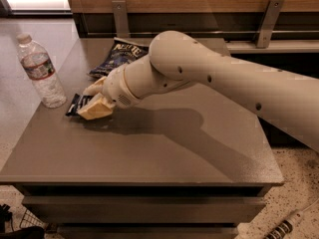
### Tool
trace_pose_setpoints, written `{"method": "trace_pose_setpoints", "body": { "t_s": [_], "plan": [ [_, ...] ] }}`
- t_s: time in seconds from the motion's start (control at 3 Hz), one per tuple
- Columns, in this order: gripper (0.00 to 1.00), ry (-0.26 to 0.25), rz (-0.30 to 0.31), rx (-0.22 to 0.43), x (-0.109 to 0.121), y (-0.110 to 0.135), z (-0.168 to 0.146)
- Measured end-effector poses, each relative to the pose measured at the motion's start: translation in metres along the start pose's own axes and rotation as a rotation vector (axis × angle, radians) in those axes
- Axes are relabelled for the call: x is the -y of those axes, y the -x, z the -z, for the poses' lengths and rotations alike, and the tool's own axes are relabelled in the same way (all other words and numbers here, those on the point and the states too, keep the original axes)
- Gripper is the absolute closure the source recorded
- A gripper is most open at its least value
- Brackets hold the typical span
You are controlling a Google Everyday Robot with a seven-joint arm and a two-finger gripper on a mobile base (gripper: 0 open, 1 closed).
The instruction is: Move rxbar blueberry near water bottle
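The rxbar blueberry (75, 103) is a small dark navy wrapper, only its left end showing from between my fingers, low over the grey table (149, 153). My gripper (92, 102) is shut on it, at the table's left side. The water bottle (41, 71), clear with a white cap and red-and-white label, stands upright just left of the bar, a short gap apart. The rest of the bar is hidden by my fingers (97, 109).
A larger crinkled blue chip bag (117, 56) lies at the back of the table behind my wrist. My arm (224, 83) crosses the table from the right. A wooden wall panel with metal brackets (271, 21) runs behind.
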State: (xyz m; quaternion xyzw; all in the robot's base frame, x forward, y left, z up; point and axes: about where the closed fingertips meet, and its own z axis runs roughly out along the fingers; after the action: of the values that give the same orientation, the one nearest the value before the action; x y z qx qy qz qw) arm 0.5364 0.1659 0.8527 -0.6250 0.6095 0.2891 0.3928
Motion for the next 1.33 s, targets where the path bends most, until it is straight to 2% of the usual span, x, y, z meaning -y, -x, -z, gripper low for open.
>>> {"method": "trace_pose_setpoints", "body": {
  "t_s": [0.33, 0.67, 1.33],
  "plan": [
    [0.90, -0.003, 0.004, -0.002, -0.0008, 0.0005, 0.0022],
    [0.59, 0.000, 0.006, -0.002, -0.0023, 0.0018, 0.0010],
    [0.13, 0.005, 0.011, -0.002, -0.0047, 0.0040, -0.0012]
  ]
}}
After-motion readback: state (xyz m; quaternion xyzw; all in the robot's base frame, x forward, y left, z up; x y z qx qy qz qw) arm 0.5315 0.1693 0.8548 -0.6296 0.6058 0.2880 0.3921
